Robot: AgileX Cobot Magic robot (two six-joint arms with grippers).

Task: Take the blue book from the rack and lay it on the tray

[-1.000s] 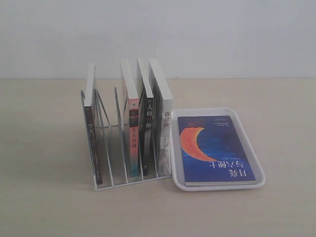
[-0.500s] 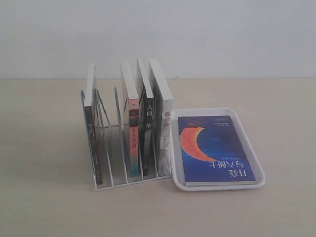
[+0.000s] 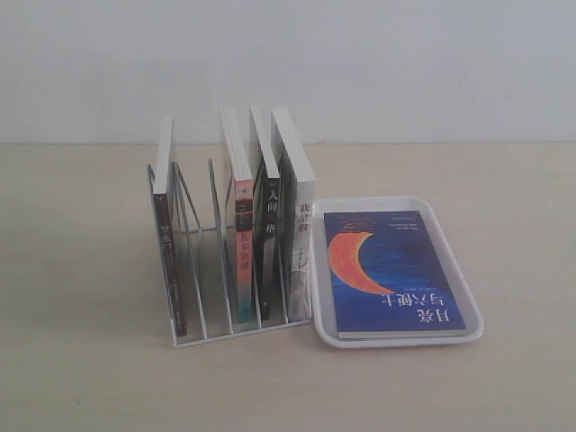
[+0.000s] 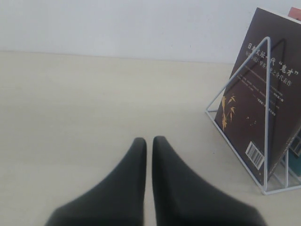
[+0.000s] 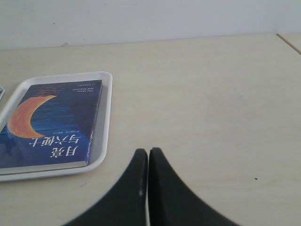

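Table (image 3: 90,378): pale wood, carrying the rack and everything beside it.
Rack (image 3: 193,270): white wire stand, upright, with four books left in it: a black-spined book (image 3: 166,243) at its far end, then an empty slot, then the red-and-teal-spined book (image 3: 243,261), a second black-spined book (image 3: 270,252) and a white-spined book (image 3: 303,261).
Tray (image 3: 378,203): just beside the rack, at its white-spined end, flat on the table.
Blue book (image 3: 396,270): lies flat, cover up, inside the tray beside the rack, within the rim on every side; the task looks done.
Left gripper (image 4: 149,139): fingers drawn together on nothing, low over the table, apart from the rack's black-book end.
Right gripper (image 5: 147,150): fingers pressed together and empty, on the side of the tray away from the rack, near its corner.
Main risk: the left arm swings toward the rack while retreating and clips the end wire, which would tip the leaning books or shove the rack into the tray.
Lesser risk: the right arm drags low past the tray corner and nudges it, sliding the blue book against the rim or skewing the tray against the rack.
Least risk: the book shifting by itself; it sits flat, so this seems unlikely.
Change from earlier frames: none visible in the exterior view; rack, tray and blue book sit exactly as they did, and neither arm shows there.
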